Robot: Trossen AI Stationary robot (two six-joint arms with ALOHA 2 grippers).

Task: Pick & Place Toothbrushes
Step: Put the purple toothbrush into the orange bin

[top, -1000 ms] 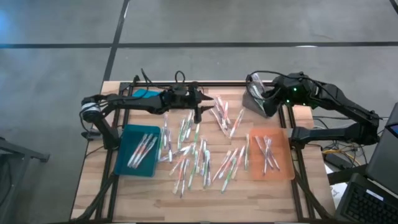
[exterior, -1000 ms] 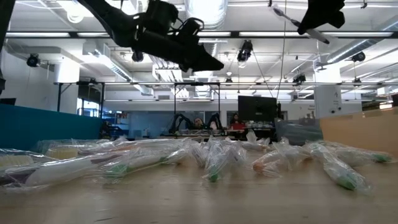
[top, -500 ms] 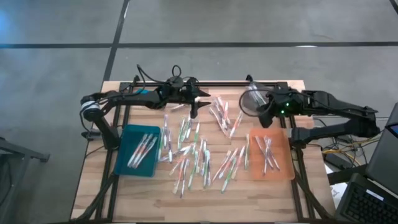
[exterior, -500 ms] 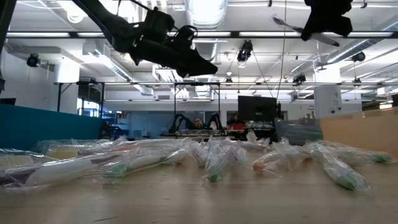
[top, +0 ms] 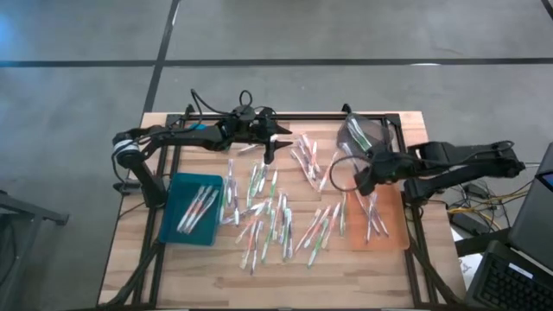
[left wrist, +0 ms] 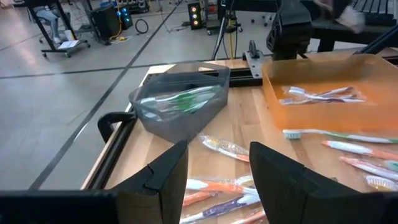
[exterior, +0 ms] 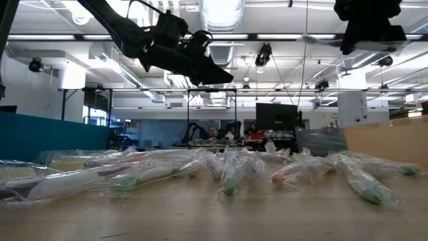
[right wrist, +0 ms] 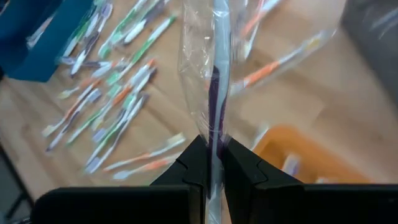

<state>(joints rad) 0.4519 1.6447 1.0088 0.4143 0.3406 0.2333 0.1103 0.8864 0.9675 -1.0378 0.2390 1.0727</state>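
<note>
High view: right end effector pinches a wrapped toothbrush above the bench, just beside the orange tray. Left end effector hangs spread over the bench's far side. Loose toothbrushes lie mid-bench; some sit in the blue tray.

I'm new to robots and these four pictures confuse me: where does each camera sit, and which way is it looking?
High view: above the table, looking straight down; both arms show.
Low view: at tabletop height, looking level across the toothbrushes into the room; arms hang overhead.
Left wrist view: on the left arm, looking past its open tool at the grey tray and orange tray.
Right wrist view: on the right arm; its tool pinches a wrapped toothbrush.
Shared: the orange tray appears in the high and left wrist views.
</note>
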